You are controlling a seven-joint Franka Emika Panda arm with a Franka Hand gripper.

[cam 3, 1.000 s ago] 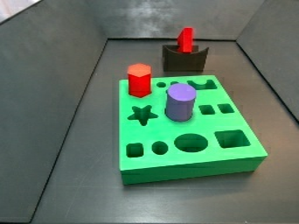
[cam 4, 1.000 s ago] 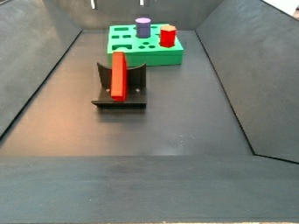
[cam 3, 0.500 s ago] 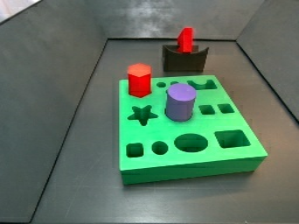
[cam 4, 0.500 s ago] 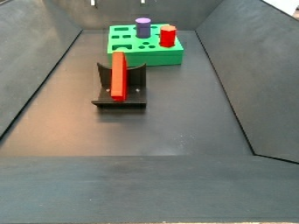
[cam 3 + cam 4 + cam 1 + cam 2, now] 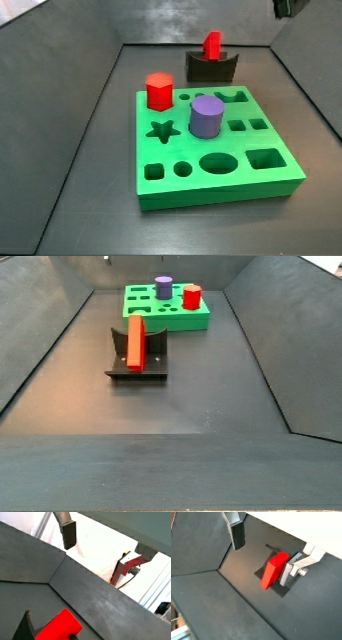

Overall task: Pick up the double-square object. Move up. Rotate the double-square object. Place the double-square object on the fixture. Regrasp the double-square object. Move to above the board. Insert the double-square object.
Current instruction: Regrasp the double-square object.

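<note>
I see the end effector high above, fingers spread and empty — the red piece on the fixture looks light, rigid, smooth; I'd pinch its flat faces.

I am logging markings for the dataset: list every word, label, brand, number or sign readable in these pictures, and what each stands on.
None: no readable text on the bright green rectangular board, the red double-square object, the dark fixture, the red hexagonal peg or the purple cylinder. The end effector, open above the floor, carries no marking either.
</note>
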